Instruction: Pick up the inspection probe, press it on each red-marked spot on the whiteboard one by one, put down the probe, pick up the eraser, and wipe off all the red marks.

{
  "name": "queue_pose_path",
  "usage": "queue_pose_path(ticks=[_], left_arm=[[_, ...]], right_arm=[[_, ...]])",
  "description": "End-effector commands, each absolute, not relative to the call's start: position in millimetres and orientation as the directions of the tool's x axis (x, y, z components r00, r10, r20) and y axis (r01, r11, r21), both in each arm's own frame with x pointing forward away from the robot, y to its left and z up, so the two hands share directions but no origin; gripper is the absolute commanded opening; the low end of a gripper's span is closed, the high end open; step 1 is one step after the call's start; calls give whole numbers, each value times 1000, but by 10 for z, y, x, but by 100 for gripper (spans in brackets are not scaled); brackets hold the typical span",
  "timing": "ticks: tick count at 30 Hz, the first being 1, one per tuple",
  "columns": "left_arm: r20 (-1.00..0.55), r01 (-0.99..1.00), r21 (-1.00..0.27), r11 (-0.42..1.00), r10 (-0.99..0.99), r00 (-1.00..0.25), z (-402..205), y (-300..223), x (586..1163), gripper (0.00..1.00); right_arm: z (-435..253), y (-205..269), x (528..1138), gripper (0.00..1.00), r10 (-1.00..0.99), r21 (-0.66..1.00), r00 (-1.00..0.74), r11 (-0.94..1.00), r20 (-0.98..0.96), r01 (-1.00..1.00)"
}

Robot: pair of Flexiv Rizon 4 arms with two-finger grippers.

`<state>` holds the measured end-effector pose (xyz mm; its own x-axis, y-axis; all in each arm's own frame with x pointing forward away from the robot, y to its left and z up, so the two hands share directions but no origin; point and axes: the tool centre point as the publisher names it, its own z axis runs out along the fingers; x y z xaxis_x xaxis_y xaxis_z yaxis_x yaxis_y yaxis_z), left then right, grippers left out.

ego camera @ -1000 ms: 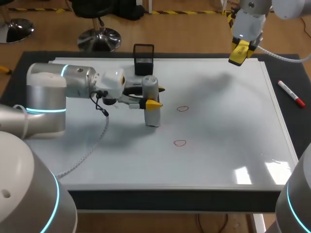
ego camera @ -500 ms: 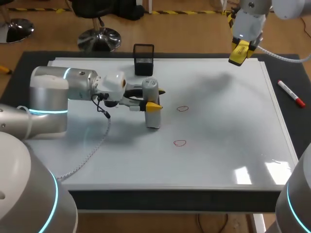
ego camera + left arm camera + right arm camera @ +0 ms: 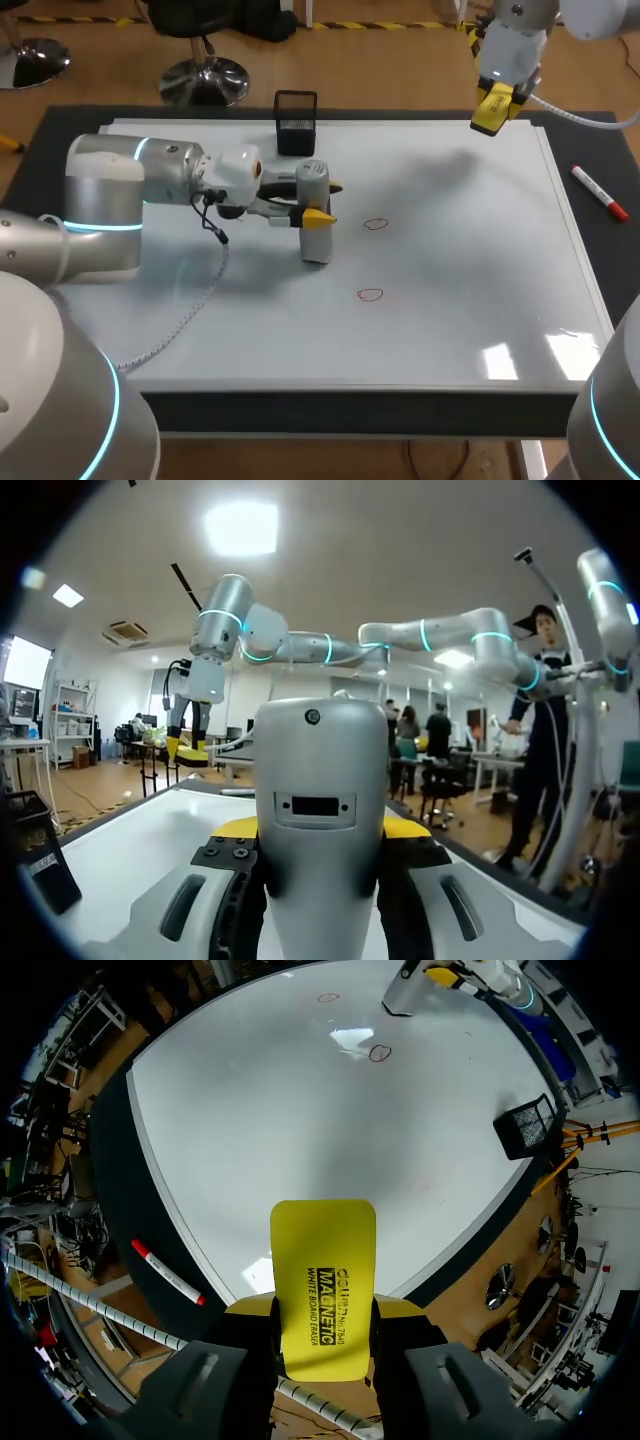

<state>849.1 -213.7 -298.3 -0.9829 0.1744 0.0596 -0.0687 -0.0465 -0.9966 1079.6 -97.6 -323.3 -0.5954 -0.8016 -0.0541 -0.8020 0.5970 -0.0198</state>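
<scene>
Whiteboard [image 3: 450, 260] covers most of the dark bench [image 3: 60, 130]; a basket [image 3: 296, 122] stands at its far edge and a marker [image 3: 598, 192] lies off to its right. My left end effector [image 3: 320, 200] pinches the probe [image 3: 314, 238], which is upright and near the far red circle [image 3: 375, 224] but not on it. I judge the pressing step is beginning. Next I should slide the probe over and push down there, then on the near red circle [image 3: 370, 294]. My right end effector [image 3: 494, 108], raised over the far corner, clamps the eraser [image 3: 322, 1280].
</scene>
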Motion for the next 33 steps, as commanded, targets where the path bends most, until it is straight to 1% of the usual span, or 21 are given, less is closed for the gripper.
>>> queue_pose_path(ticks=[1,8,13,26,33], left_arm=[[52,-62,-997,-51,176,-983,-2951,-2139,8517,0],[33,-43,-997,-59,153,-988,-2763,-2057,8569,0],[21,-26,-999,-39,132,-991,-2681,-1933,8663,0],[-20,20,-1000,12,42,-999,-2519,-1512,9032,0],[-44,44,-999,32,6,-999,-2442,-1372,9208,0]], right_arm=[[-3223,-982,10797,0,-803,-22,-594,595,-51,-803],[-3223,-982,10797,0,-803,-22,-594,595,-51,-803],[-3223,-982,10797,0,-803,-22,-594,595,-51,-803],[-3223,-982,10797,0,-803,-22,-594,595,-51,-803],[-3223,-982,10797,0,-803,-22,-594,595,-51,-803]])
